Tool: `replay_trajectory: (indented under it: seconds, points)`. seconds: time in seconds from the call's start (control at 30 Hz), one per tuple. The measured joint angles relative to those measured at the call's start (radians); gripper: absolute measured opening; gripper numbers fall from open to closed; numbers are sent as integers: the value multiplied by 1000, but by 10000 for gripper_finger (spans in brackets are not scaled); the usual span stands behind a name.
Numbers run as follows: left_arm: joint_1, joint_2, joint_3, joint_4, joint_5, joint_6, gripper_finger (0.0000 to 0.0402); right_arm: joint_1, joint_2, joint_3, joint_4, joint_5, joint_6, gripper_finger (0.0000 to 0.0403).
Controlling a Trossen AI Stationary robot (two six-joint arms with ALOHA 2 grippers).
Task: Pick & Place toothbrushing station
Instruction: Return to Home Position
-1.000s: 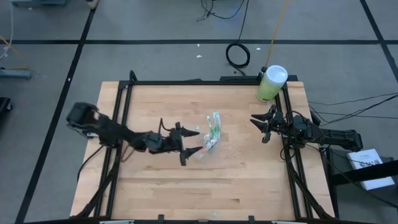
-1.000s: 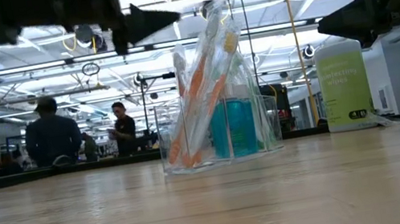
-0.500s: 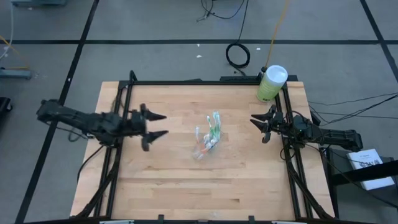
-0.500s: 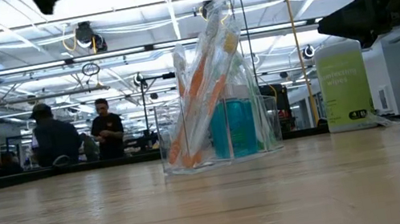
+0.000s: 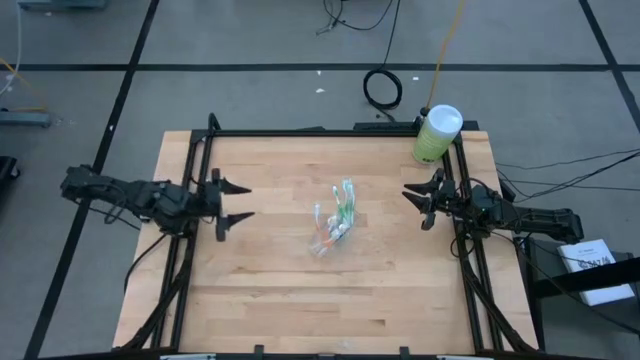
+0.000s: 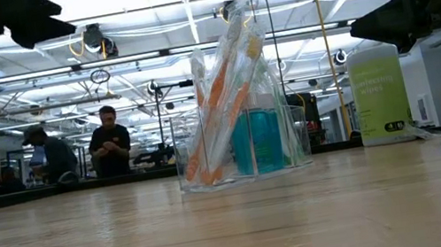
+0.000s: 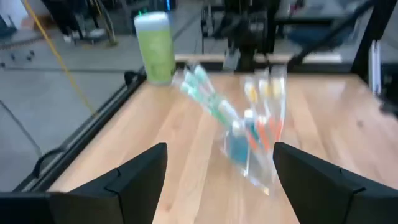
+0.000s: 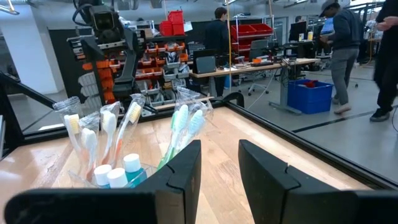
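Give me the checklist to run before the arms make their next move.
1. Left gripper empty: ok, fingers apart, nothing between them.
2. Left gripper clear of the clear holder: ok, bare table lies between them.
3. Holder upright: ok, it stands flat in the low view.
4. Toothbrushes seated: ok, they lean inside the holder, heads up.
5. Right gripper clear: ok, mostly closed and empty near the table's right edge, apart from the holder and the green canister.
6. Every piece of the station stowed: cannot tell.
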Motion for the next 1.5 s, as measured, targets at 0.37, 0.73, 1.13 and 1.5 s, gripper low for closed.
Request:
replay_trajectory:
  seconds: [0.37, 0.73, 1.13, 1.5]
  points:
    - [132, -199, -321, 334, 209, -5, 296, 0, 0, 0, 0, 0, 0, 98]
    - [299, -485, -406, 303, 432, 38, 296, 0, 0, -1, 0, 0, 0, 98]
    - [392, -515, -544, 414, 518, -22, 296, 0, 0, -1, 0, 0, 0, 98]
    - [425, -514, -542, 347, 502, 9, 296, 0, 0, -1, 0, 0, 0, 98]
